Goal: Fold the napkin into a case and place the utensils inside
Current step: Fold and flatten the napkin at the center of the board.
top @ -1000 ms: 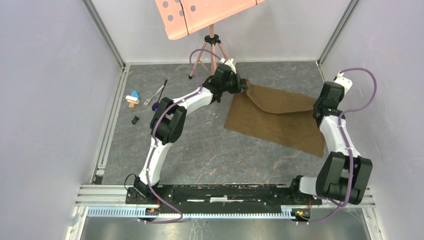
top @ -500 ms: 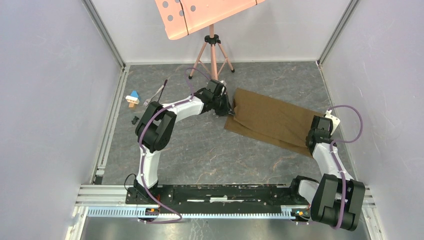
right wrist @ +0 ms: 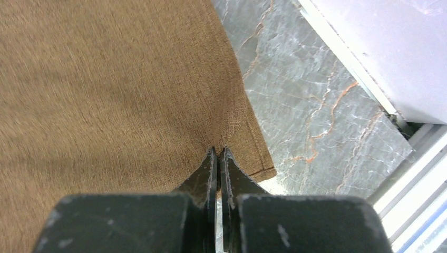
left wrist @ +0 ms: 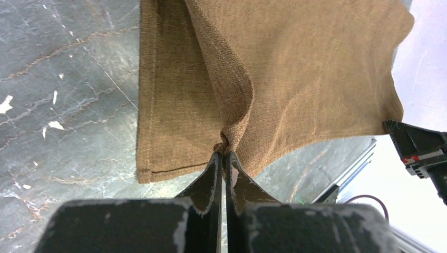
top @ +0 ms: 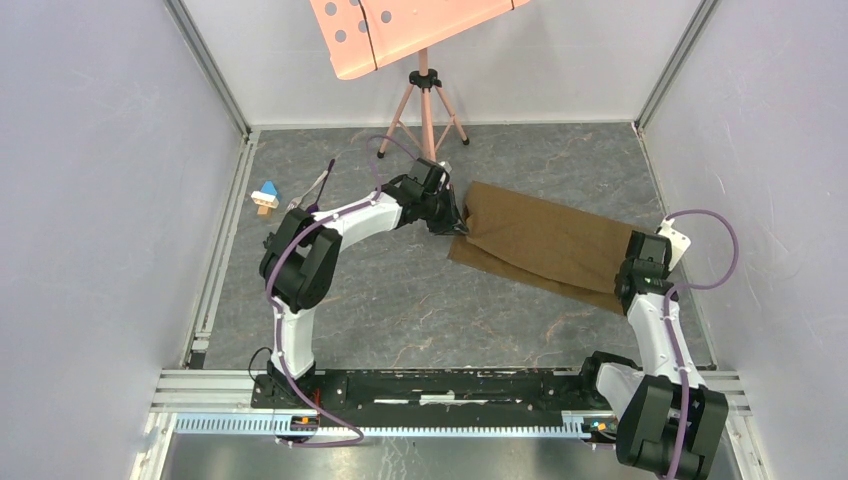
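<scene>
The left arm [top: 352, 216] and right arm [top: 655, 322] are wearing white shells between bulky black joint housings. A purple cable [top: 735, 248] is looping along each. Their black fingers [left wrist: 206, 182] are showing pale scuffs and chipped edges.

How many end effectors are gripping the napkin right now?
2. The left end effector pinches the napkin at its left end; the right end effector pinches its near right corner.
</scene>
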